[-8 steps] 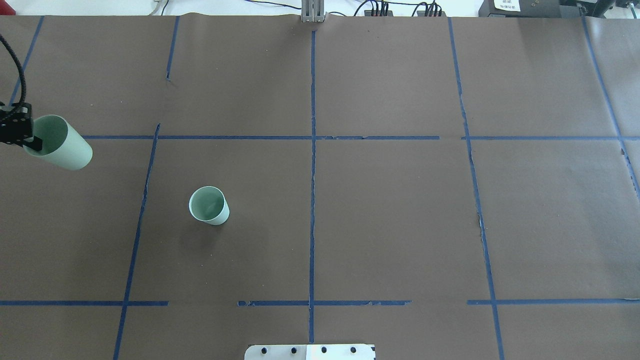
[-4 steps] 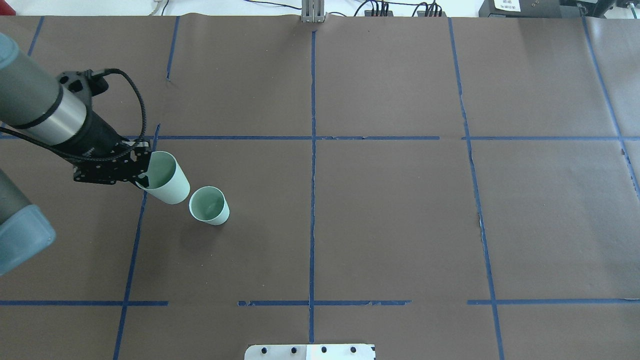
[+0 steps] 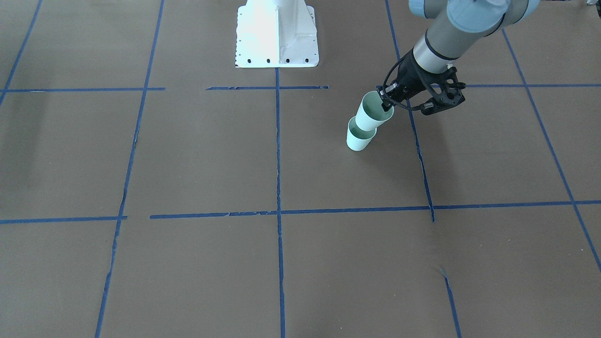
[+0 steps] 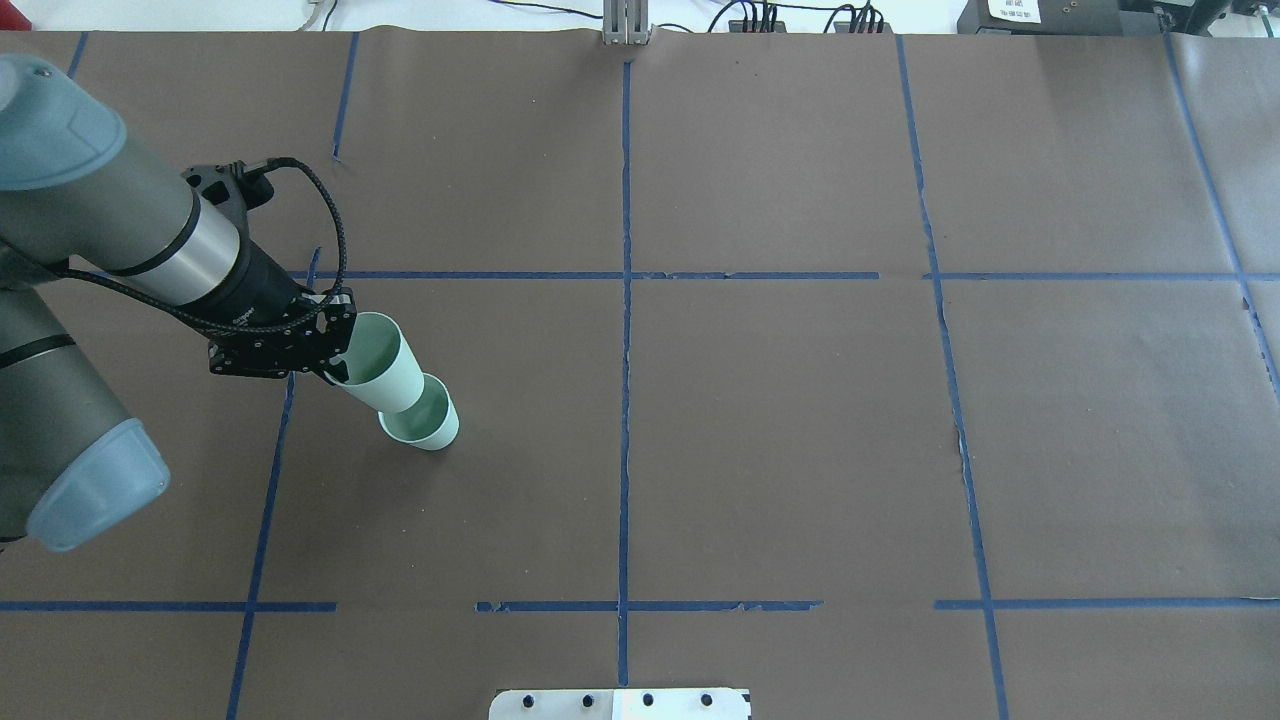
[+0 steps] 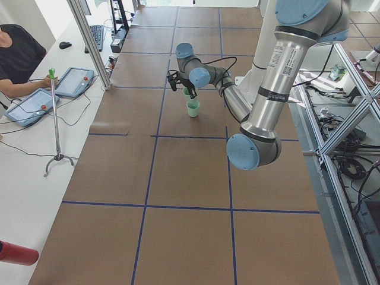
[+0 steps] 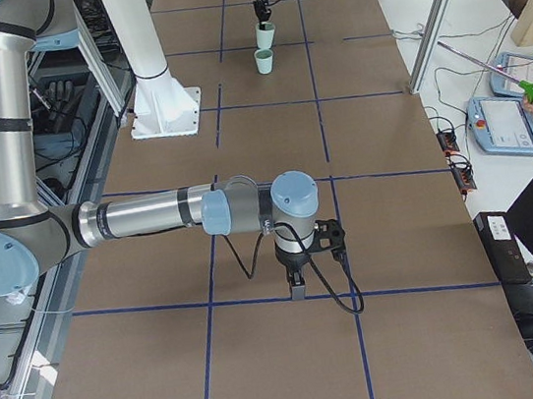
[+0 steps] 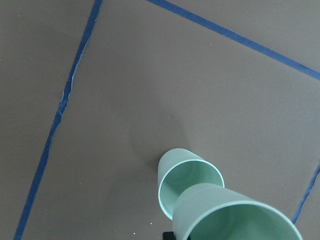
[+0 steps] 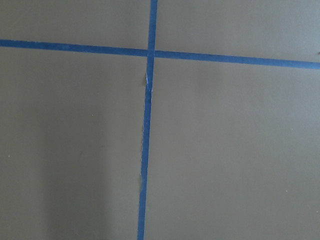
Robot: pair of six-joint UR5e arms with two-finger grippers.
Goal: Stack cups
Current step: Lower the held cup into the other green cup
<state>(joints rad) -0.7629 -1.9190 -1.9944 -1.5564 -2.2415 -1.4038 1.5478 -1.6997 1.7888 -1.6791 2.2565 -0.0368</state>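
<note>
Cups: two small, smooth, pale mint-green tapered cups, both left of centre in the overhead frame.
Standing cup (image 4: 436, 427): upright on the brown paper table cover (image 4: 780, 420), to the right of a blue tape line (image 4: 268, 480).
Surroundings: white metal base plate (image 4: 620, 704) at the bottom edge, well apart.
In the way: held cup (image 4: 387, 375) hung tilted, its base overlapping the standing cup's mouth; contact could not be told.
Left gripper (image 4: 335, 373): black fingers pinched the held cup's rim on its left side.
Right gripper (image 6: 297, 289): pointed down near a tape crossing; whether its fingers were apart could not be told.
</note>
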